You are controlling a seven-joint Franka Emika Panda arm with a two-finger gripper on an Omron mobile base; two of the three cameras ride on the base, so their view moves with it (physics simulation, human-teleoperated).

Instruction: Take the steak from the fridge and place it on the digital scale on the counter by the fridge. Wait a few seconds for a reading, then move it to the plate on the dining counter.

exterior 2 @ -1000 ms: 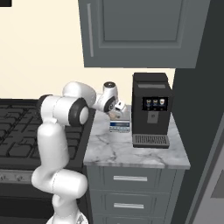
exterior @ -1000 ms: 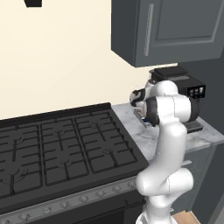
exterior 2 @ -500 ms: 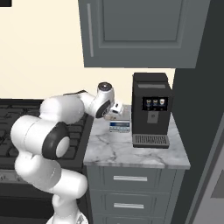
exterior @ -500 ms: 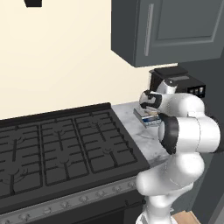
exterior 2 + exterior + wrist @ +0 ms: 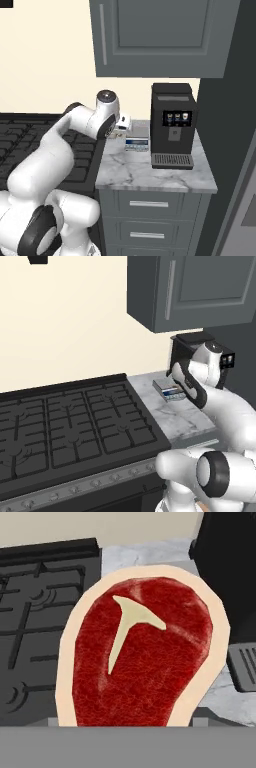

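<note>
The steak (image 5: 145, 657), a red slab with a pale tan rim and a white T-shaped streak, takes up most of the hand view, close to the camera, and covers the fingertips. My gripper (image 5: 120, 132) is shut on it and hovers over the marble counter (image 5: 150, 175), just left of the digital scale (image 5: 136, 144). The scale is a small flat silver square with a blue display, lying between the stove and the coffee machine. In the left base view the scale (image 5: 170, 390) shows just left of my gripper.
A black coffee machine (image 5: 172, 125) stands right of the scale on the narrow marble counter over drawers. A black gas stove (image 5: 65, 421) lies to the left. A grey wall cabinet (image 5: 200, 291) hangs above.
The arm has swung its elbow out and down from an upright pose. The hand with the steak stays over the counter beside the scale.
</note>
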